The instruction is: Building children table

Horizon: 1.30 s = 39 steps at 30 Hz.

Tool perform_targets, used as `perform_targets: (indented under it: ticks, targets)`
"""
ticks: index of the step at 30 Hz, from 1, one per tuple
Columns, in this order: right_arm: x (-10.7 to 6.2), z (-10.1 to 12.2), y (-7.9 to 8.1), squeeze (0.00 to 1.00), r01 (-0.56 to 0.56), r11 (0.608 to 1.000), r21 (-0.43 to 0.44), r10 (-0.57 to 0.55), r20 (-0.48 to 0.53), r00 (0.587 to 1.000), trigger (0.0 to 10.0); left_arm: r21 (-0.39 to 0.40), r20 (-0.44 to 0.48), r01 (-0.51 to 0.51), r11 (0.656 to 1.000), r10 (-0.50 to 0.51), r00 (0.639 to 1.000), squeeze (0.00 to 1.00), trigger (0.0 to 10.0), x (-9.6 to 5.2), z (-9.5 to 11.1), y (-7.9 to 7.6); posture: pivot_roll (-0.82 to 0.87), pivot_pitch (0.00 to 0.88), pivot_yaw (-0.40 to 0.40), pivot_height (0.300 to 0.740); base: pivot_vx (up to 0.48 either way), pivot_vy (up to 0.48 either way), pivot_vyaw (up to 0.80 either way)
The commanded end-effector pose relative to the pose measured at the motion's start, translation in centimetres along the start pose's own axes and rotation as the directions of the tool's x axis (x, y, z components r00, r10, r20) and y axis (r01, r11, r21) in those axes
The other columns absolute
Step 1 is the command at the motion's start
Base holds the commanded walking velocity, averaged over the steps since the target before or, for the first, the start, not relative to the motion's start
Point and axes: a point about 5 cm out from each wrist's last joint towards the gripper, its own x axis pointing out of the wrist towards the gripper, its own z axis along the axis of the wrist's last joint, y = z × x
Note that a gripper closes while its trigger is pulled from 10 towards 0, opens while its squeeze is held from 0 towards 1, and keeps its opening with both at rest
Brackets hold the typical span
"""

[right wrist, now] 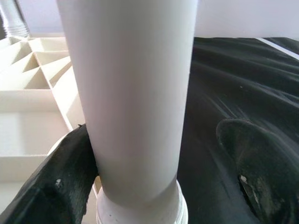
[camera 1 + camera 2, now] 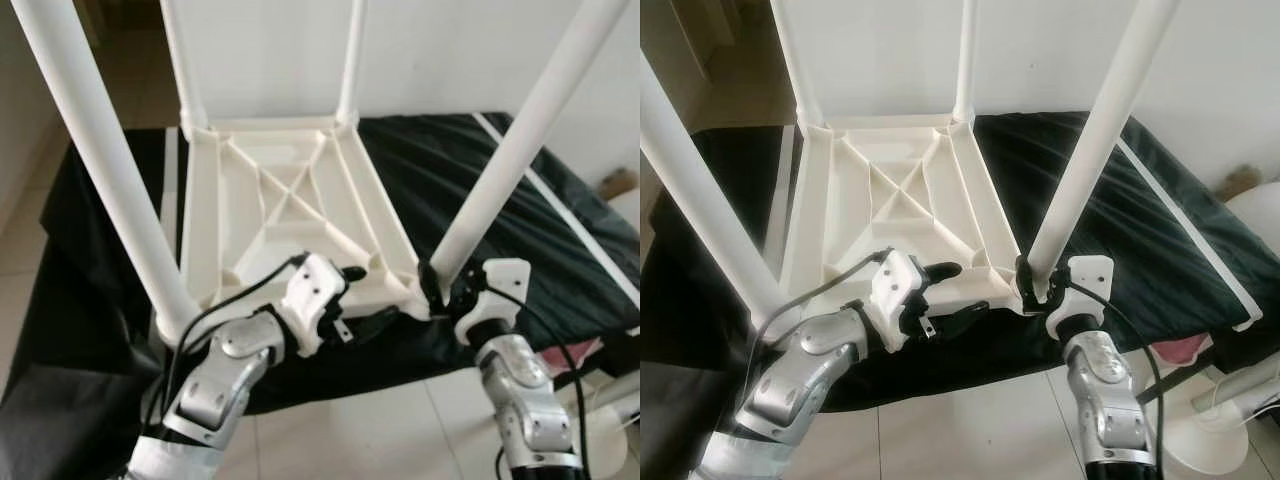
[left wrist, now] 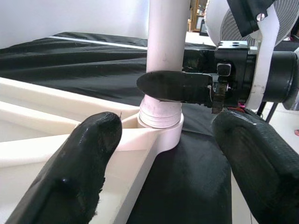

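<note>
- Two tools were at work on the upturned tabletop (image 2: 290, 215): the right tool (image 2: 436, 290) stood at the tabletop's 5 o'clock corner, and the left tool (image 2: 352, 300) lay against the near rim at about 6 o'clock.
- Right tool: its two black fingers straddled the base of the near-right leg (image 2: 510, 165). In the right wrist view one finger (image 1: 56, 186) pressed against the tube while the other (image 1: 247, 172) stood off from it, so the jaws were parted, not clamped.
- Left tool: spread open, with one finger (image 3: 74, 163) over the tabletop's rim and the other (image 3: 261, 158) out over the black cloth (image 2: 520, 200), holding nothing.
- Step in hand, as I judged it: seating the near-right leg in its corner socket (image 3: 161, 133). A threaded collar showed just above the socket in the left wrist view, so the leg looked not fully turned home.
- Next move would call for closing the right tool on the tube and twisting it down, while the left tool steadied the rim.
- Count: one tabletop, lying underside up on the cloth-covered worktop; four white legs standing in its corners, at 7, 11, 1 and 5 o'clock.
- A white fan (image 3: 247, 28) stood behind the right arm, beyond the worktop's edge.
</note>
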Motion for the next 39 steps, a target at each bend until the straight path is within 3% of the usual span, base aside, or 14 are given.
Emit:
perform_targets:
  ticks: [1,10,20,21,22,23,25,26,27,28,29,37,38,39]
  targets:
    - [0.2,-0.2,-0.3,0.0,-0.045,0.999,-0.014,0.045,-0.008,0.999,10.0,0.003,-0.005,-0.001,1.0,0.001,1.0,0.0,10.0,0.2,-0.2,-0.1,-0.01,0.035,-0.066,0.74,0.0,0.0,0.0]
    - [1.4,-0.1,-1.3,0.0,-0.387,0.914,-0.12,0.373,-0.122,0.92,10.0,0.012,-0.009,0.003,1.0,-0.003,1.0,0.0,10.0,0.3,-0.1,0.1,0.0,0.029,-0.06,0.74,0.0,0.0,0.0]
    - [2.9,-0.6,-0.9,0.0,-0.51,0.843,-0.172,0.477,-0.203,0.855,10.0,0.021,-0.008,-0.002,1.0,0.002,1.0,0.0,10.0,0.2,0.0,0.3,0.01,0.029,-0.056,0.74,0.0,0.0,0.0]
    - [3.0,-0.7,-1.0,0.0,-0.517,0.838,-0.176,0.481,-0.212,0.851,8.3,0.022,-0.008,-0.003,1.0,0.003,1.0,0.0,10.0,0.2,0.1,0.4,0.01,0.028,-0.058,0.74,0.0,0.0,0.0]
    - [3.0,-0.7,-1.0,0.0,-0.517,0.838,-0.176,0.481,-0.212,0.851,8.3,0.022,-0.008,-0.003,1.0,0.003,1.0,0.0,10.0,0.2,0.1,0.4,0.01,0.028,-0.058,0.74,0.0,0.0,0.0]
    - [3.1,-0.7,-1.1,0.0,-0.521,0.835,-0.177,0.482,-0.219,0.848,4.9,0.023,-0.007,-0.006,1.0,0.006,1.0,0.0,10.0,0.2,0.1,0.5,0.01,0.028,-0.058,0.74,0.0,0.0,0.0]
    - [3.1,-0.8,-1.2,0.0,-0.522,0.835,-0.175,0.482,-0.226,0.846,4.0,0.024,-0.007,-0.008,1.0,0.008,1.0,0.0,10.0,0.2,0.1,0.6,0.01,0.028,-0.058,0.74,0.0,0.0,0.0]
    - [3.0,-1.0,-1.3,0.0,-0.528,0.832,-0.171,0.486,-0.236,0.841,2.1,0.024,-0.007,-0.01,1.0,0.01,1.0,0.0,10.0,0.1,0.1,0.6,0.01,0.03,-0.057,0.74,0.0,0.0,0.0]
    - [3.0,-1.0,-1.3,0.0,-0.528,0.832,-0.171,0.486,-0.236,0.841,2.1,0.024,-0.007,-0.01,1.0,0.01,1.0,0.0,10.0,0.1,0.1,0.6,0.01,0.03,-0.057,0.74,0.0,0.0,0.0]
    - [3.0,-1.1,-1.4,0.0,-0.538,0.826,-0.168,0.494,-0.245,0.834,0.5,0.025,-0.007,-0.011,1.0,0.011,1.0,0.0,10.0,0.1,0.1,0.6,0.01,0.031,-0.057,0.74,0.0,0.0,0.0]
    - [2.9,-1.3,-1.7,0.0,-0.541,0.824,-0.167,0.493,-0.258,0.831,0.0,0.025,-0.007,-0.011,1.0,0.011,1.0,0.0,10.0,0.1,0.2,0.6,0.01,0.031,-0.057,0.74,0.0,0.0,0.0]
    - [3.0,-1.8,-2.4,0.0,-0.512,0.843,-0.161,0.46,-0.278,0.844,0.0,0.021,-0.001,-0.016,1.0,0.016,1.0,0.0,10.0,0.2,0.3,0.8,0.01,0.037,-0.048,0.74,0.0,0.0,0.0]
    - [3.2,-1.7,-2.4,0.0,-0.483,0.861,-0.16,0.433,-0.269,0.86,10.0,0.021,0.0,-0.017,1.0,0.017,1.0,0.0,10.0,0.2,0.4,0.9,0.01,0.04,-0.047,0.74,0.0,0.0,0.0]
    - [3.3,-1.7,-2.5,0.0,-0.464,0.871,-0.161,0.414,-0.264,0.871,10.0,0.022,0.001,-0.016,1.0,0.016,1.0,0.0,10.0,0.2,0.4,0.8,0.01,0.04,-0.047,0.74,0.0,0.0,0.0]
